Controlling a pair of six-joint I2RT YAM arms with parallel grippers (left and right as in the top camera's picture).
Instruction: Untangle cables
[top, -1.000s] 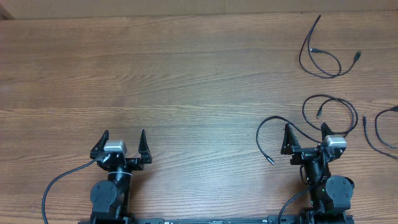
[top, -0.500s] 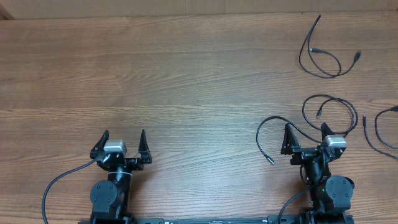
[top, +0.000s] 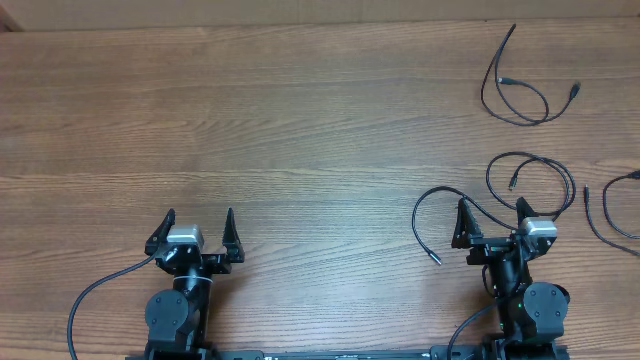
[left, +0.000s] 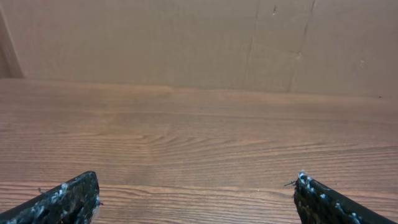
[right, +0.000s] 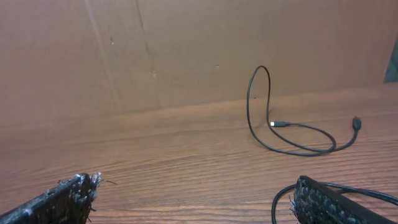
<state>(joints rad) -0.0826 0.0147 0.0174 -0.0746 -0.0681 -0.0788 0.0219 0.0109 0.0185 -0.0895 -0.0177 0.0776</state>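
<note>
Most of the view is a bare brown wood-grain tabletop (top: 300, 130), backed along its far edge by a plain cardboard wall (left: 155, 37). Two black arms sit at the near edge, one toward the left corner and one toward the right. A thick black lead (top: 95, 290) trails from the left one.

The left gripper (top: 200, 215) has its fingers spread wide, with nothing between them and only wood ahead. The right gripper (top: 491, 210) is spread just as wide and grips nothing.

All the cables lie on the right side of the tabletop. The first cable (top: 484, 95) lies loose by the far right corner, and in the right wrist view one stretch of it arches up off the wood. The second cable (top: 415, 222) arcs just left of the right gripper and loops just beyond its right finger. The part beneath the arm is hidden, so I cannot tell whether this is one cord or two. The third cable (top: 592, 220) runs off the right edge and is cut off there. Small plugs end them, too tiny to identify.
</note>
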